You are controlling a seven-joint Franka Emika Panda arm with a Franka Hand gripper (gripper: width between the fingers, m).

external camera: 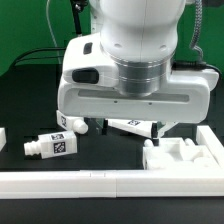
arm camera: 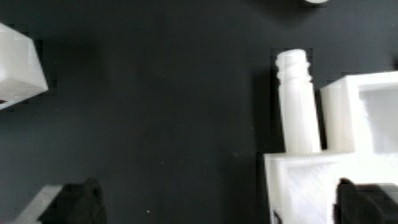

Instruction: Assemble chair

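White pegged plastic chair leg (arm camera: 297,110) is lying on black desk (arm camera: 160,120); claw (arm camera: 217,205) is hovering above, released, empty.

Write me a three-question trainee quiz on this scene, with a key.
1. True or false: the claw is shut on a part.
2. What colour is the table? A white, B black, C wood.
3. Fill in: the fully visible tagged leg lies toward the exterior view's ____.
Key: 1 false, its fingers stand wide apart; 2 B; 3 left.
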